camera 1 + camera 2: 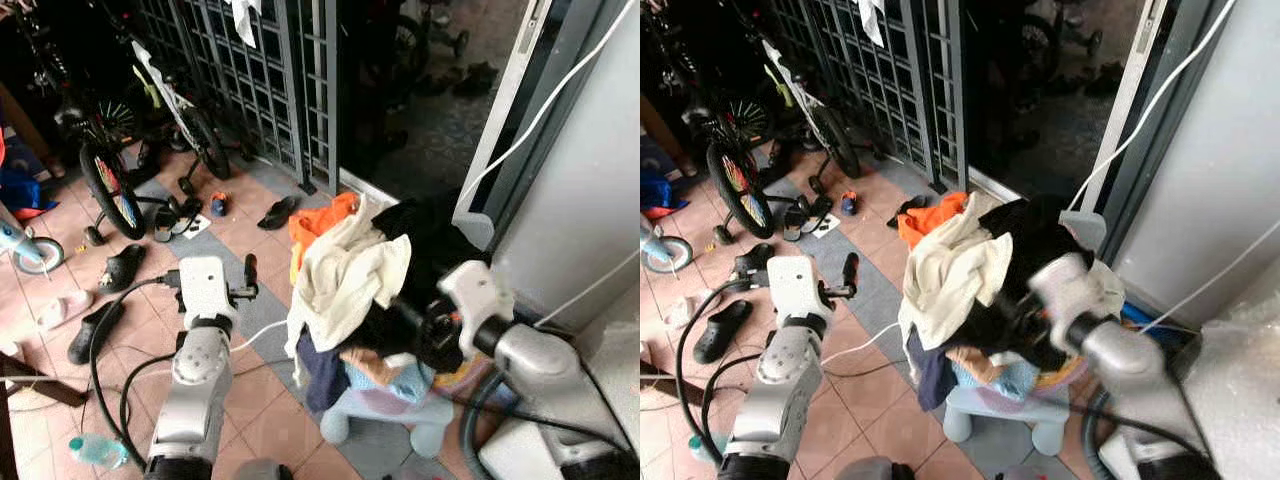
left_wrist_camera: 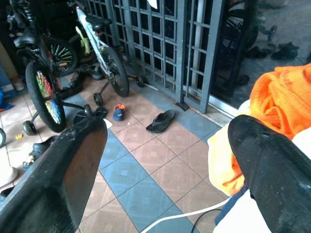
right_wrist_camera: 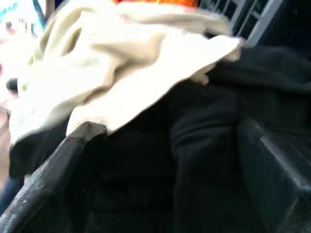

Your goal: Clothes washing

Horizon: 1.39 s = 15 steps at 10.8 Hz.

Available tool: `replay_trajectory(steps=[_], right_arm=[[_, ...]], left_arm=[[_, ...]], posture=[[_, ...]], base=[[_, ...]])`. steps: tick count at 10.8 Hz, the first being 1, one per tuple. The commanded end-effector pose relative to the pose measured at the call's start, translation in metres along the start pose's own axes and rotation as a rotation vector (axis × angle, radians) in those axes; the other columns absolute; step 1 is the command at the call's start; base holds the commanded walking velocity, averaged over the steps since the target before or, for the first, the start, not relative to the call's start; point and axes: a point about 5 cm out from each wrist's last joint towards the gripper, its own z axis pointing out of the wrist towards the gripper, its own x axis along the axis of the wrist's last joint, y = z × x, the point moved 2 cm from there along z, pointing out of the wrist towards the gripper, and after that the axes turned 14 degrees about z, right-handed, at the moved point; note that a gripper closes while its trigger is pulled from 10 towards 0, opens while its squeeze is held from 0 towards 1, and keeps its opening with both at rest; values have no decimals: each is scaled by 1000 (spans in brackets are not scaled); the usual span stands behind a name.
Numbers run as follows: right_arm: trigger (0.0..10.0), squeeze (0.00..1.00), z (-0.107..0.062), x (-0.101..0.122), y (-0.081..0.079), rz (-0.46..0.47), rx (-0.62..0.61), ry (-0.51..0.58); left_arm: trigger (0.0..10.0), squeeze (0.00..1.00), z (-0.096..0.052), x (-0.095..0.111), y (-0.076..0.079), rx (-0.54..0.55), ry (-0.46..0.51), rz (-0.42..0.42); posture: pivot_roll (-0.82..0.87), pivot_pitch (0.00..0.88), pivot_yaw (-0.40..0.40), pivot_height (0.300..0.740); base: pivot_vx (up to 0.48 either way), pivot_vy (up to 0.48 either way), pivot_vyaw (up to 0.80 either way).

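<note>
- Far left: bicycles [image 1: 105, 165] and scattered sandals [image 1: 120, 268] occupy the tiled floor [image 1: 250, 400] in front of the metal gate [image 1: 250, 70]. A black cable [image 1: 100, 340] loops through the air beside my left arm, and a plastic bottle [image 1: 97, 450] lies near its base. I judge this side cluttered; stepping left risks snagging the cable.
- Left gripper [image 2: 165, 160]: raised beside the pile, just left of it, jaws spread wide and holding nothing. The wrist view looks past the black fingers [image 2: 73, 165] onto bare floor tiles and one sandal [image 2: 160, 121], with the orange garment [image 2: 282, 97] at the edge of the gap.
- Centre: the laundry pile [image 1: 350, 290] sits heaped on a pale blue stool-like stand [image 1: 385, 410]. It includes a cream shirt [image 1: 345, 275], black clothing [image 1: 420, 235] and the orange garment on the far side. By my judgement the task is at an early stage: nothing appears removed, and all clothes remain to be loaded.
- Right gripper [image 3: 165, 160]: pushed into the near right side of the pile, jaws apart with black cloth lying between them. I cannot tell whether any cloth is actually gripped.
- Right: a grey appliance or wall panel [image 1: 590, 200] stands close against the pile, with a white cord [image 1: 540, 110] running across it. Clearance on this side is tight; open floor lies near and left of the pile.
</note>
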Motion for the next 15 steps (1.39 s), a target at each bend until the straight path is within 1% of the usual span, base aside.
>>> replay_trajectory(steps=[1, 2, 3, 6, 7, 8, 10, 12, 13, 14, 15], right_arm=[[10000, 0, 3, 0, -2, -47, 13, -7], [0, 0, 8, -3, 3, -103, -28, -25], [0, 0, 10, -2, 5, -132, -37, -22], [0, 0, 12, -5, 4, -219, 3, -22], [0, 0, 10, -10, 0, -265, 53, -46], [0, 0, 9, -12, -2, -275, 72, -56], [0, 0, 3, -21, -6, -276, 160, -101], [0, 0, 1, -27, -9, -340, 221, -142], [0, 0, 0, -28, -8, -352, 233, -149], [0, 0, 1, -25, 1, -384, 189, -149], [0, 0, 0, -24, 7, -396, 162, -151]], left_arm=[[10000, 0, 1, 5, -3, 8, 15, 10], [10000, 0, 0, 5, -5, 14, 14, 12], [10000, 0, -1, 5, -6, 18, 12, 12], [10000, 0, -1, 4, -7, 16, 11, 14], [10000, 0, 0, 4, -7, 10, 11, 18], [10000, 0, 0, 5, -7, 8, 13, 20], [10000, 0, 0, 6, -4, 3, 13, 20], [10000, 0, 0, 5, -4, 10, 10, 13], [10000, 0, 0, 5, -3, 9, 10, 13], [10000, 0, -1, 4, -3, 11, 5, 9], [10000, 0, -1, 4, -2, 13, 1, 4]], posture=[[-57, 0, 103, 740], [-52, 0, 102, 740], [-46, 0, 98, 740], [-48, 0, 100, 740], [-49, 0, 110, 740], [-47, 0, 112, 740], [-49, 0, 101, 740], [-47, 0, 97, 740], [-49, 0, 93, 740], [-55, 0, 86, 740], [-61, 0, 82, 740]], base=[[0, 0, 0], [0, 0, 0], [0, 0, 0], [0, 0, 0], [0, 0, 0], [0, 0, 0], [0, 0, 0], [0, 0, 0], [0, 0, 0], [0, 0, 0], [0, 0, 0]])
